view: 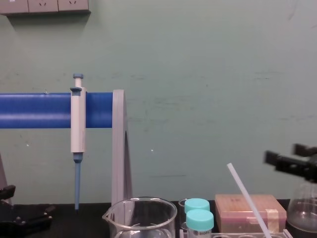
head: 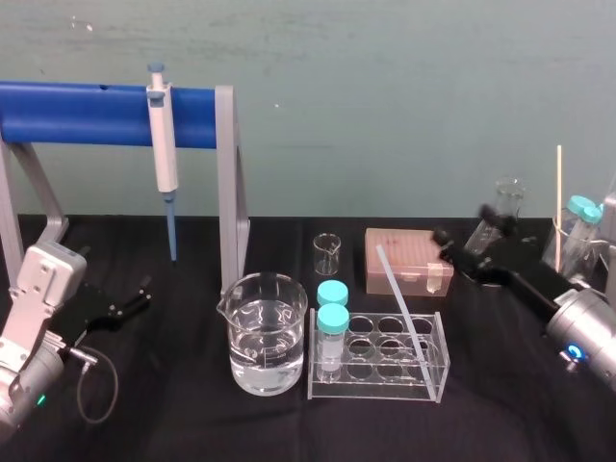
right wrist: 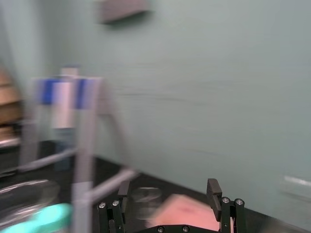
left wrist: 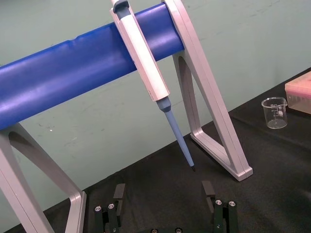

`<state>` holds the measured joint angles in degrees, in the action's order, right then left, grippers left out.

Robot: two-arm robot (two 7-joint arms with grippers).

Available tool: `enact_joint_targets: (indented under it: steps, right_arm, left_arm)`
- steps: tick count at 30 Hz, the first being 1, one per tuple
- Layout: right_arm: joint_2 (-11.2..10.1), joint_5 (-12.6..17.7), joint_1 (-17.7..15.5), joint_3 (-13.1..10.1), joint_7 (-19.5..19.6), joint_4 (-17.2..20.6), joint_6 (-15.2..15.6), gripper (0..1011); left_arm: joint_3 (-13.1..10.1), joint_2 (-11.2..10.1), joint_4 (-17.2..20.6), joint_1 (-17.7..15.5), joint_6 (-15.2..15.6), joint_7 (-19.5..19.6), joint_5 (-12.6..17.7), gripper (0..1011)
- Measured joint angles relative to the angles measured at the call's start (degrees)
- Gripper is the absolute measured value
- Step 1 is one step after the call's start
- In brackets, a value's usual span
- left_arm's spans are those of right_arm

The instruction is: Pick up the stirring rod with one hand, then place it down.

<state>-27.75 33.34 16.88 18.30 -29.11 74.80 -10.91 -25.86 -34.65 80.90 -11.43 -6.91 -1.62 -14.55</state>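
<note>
**Arm pose.** The right arm comes in from the right side of the table, forearm angled toward the centre. The right gripper is held just right of the pink tip box, jaws spread wide and holding nothing. It is clear of the stirring rod. The rod stands tilted in the clear tube rack, with its lower end in a right-hand well and its upper end leaning back and to the left. The left arm sits low at the left table edge. The left gripper points toward the pipette stand, jaws apart and empty.

**Between views.**
- The chest view puts the right gripper raised off the table, about level with the rod's top end and well to its right.
- The left wrist view shows that gripper's fingers wide apart. Beyond them the pipette hangs from the blue bar, and a small beaker stands past the stand leg.
- The right wrist view shows its fingers wide apart, with a pink shape farther off between them.

**Hidden or unclear.**
- The chest view cuts off the rod's lower part, the rack, and the bases of the large beaker and the teal-capped vials.
- Whether the rod's tip touches the rack floor cannot be told.
- The pink shape in the right wrist view is hard to make out.
</note>
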Motion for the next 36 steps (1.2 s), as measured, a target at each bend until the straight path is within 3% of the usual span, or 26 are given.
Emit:
enact_joint_targets:
  steps: [2, 5, 8, 14, 36]
  right_arm:
    - [1.2, -3.1, -1.4, -2.3, 10.3, 1.1, 2.0, 1003]
    - [2.3, -5.4, -2.0, -3.3, 17.7, 1.2, 5.9, 1003]
    - [3.2, -6.4, -2.2, -3.7, 21.6, 0.6, 9.7, 1003]
    - [4.2, -6.9, -2.2, -3.9, 22.8, -0.9, 13.1, 1003]
    - [4.0, -6.8, -2.1, -3.9, 22.7, -0.5, 12.3, 1003]
  left_arm:
    - [0.0, 0.0, 0.0, 0.0, 0.0, 0.0, 0.0, 1000]
    - [0.0, 0.0, 0.0, 0.0, 0.0, 0.0, 0.0, 1000]
    - [0.0, 0.0, 0.0, 0.0, 0.0, 0.0, 0.0, 1000]
    - [0.0, 0.0, 0.0, 0.0, 0.0, 0.0, 0.0, 1000]
    - [0.0, 0.0, 0.0, 0.0, 0.0, 0.0, 0.0, 1000]
